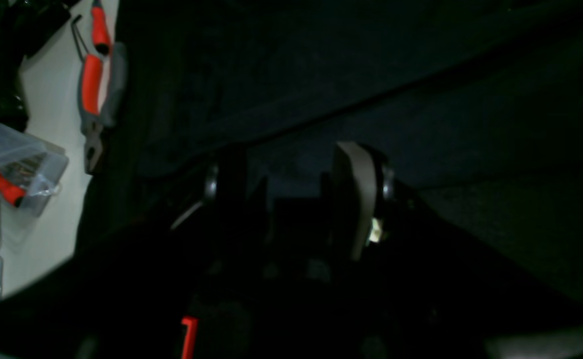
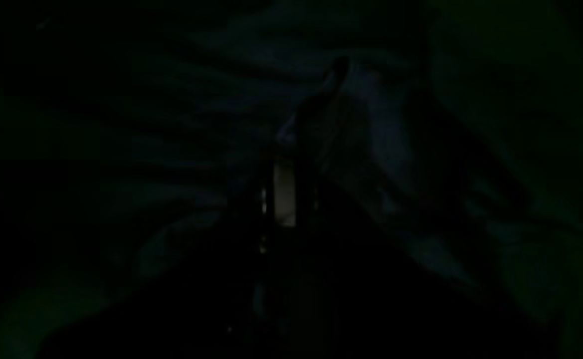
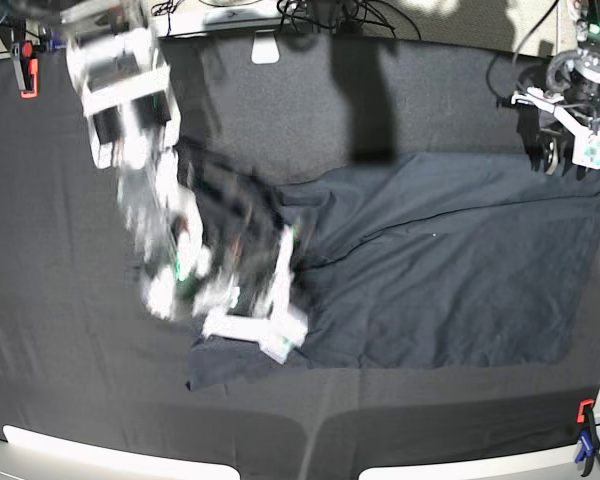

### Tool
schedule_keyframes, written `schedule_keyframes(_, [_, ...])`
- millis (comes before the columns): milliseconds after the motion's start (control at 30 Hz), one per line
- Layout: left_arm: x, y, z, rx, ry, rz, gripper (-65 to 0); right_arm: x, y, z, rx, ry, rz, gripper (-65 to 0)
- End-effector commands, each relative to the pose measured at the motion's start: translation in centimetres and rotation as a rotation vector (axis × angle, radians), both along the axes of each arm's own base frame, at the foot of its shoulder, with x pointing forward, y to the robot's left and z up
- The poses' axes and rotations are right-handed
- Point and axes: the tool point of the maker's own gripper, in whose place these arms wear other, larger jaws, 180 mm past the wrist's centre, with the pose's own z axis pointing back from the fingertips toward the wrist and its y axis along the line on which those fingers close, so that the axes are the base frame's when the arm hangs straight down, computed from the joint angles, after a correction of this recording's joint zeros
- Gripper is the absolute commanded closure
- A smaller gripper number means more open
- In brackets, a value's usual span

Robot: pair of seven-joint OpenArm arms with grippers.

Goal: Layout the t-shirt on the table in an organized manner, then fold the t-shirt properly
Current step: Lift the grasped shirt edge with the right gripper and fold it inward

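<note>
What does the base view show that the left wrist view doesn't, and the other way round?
Only the base view shows the blurred right arm, its right gripper raised above the bunched end of the dark charcoal-grey t-shirt, and the red clamp at the table's corner. Only the left wrist view shows red-handled pliers and a clear plastic parts box on a white surface beside the cloth. Both show the left gripper with jaws apart, holding nothing, over dark fabric.
</note>
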Motion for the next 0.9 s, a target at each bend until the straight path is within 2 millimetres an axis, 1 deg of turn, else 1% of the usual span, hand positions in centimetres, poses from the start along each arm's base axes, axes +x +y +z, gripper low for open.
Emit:
schedule_keyframes(0, [0.5, 0.2, 1.3, 0.013, -0.045, -0.009, -26.2, 0.1, 1.0, 2.1, 0.058, -0.047, 0.019, 0.0])
schedule_keyframes(100, [0.5, 0.2, 1.3, 0.013, -0.045, -0.009, -26.2, -2.6, 2.2, 2.3, 0.108, -0.048, 0.048, 0.0])
schedule_keyframes(167, [0.5, 0.2, 1.3, 0.013, -0.045, -0.009, -26.2, -3.9, 2.6, 2.3, 0.122, -0.046, 0.057, 0.0])
schedule_keyframes(233, [0.5, 0.2, 1.3, 0.013, -0.045, -0.009, -26.2, -4.9, 2.8, 1.9, 0.131, -0.035, 0.060, 0.0])
schedule_keyframes(367, [0.5, 0.2, 1.3, 0.013, -0.045, -0.009, -26.2, -6.2, 3.4, 1.0, 0.167, 0.009, 0.065, 0.0])
schedule_keyframes(467, [0.5, 0.2, 1.3, 0.013, -0.045, -0.009, -26.2, -7.2, 4.4, 1.1, 0.214, 0.039, 0.090, 0.0])
schedule_keyframes(633, [0.5, 0.2, 1.3, 0.013, -0.046, -0.009, -26.2, -8.6, 6.7, 1.0, 0.221, 0.036, 0.168, 0.0])
schedule_keyframes(733, [0.5, 0.2, 1.3, 0.013, -0.045, -0.008, -26.2, -8.9, 7.6, 0.8, 0.206, 0.014, 0.189, 0.0])
schedule_keyframes(800, [0.5, 0.2, 1.3, 0.013, -0.045, -0.009, -26.2, -8.9, 7.8, 0.7, 0.189, -0.004, 0.199, 0.0])
schedule_keyframes(833, [0.5, 0.2, 1.3, 0.013, -0.045, -0.008, -26.2, -9.0, 7.9, 0.7, 0.187, -0.004, 0.202, -2.5])
schedule_keyframes(867, [0.5, 0.2, 1.3, 0.013, -0.045, -0.008, -26.2, -9.0, 7.9, 0.6, 0.188, -0.003, 0.203, -6.6])
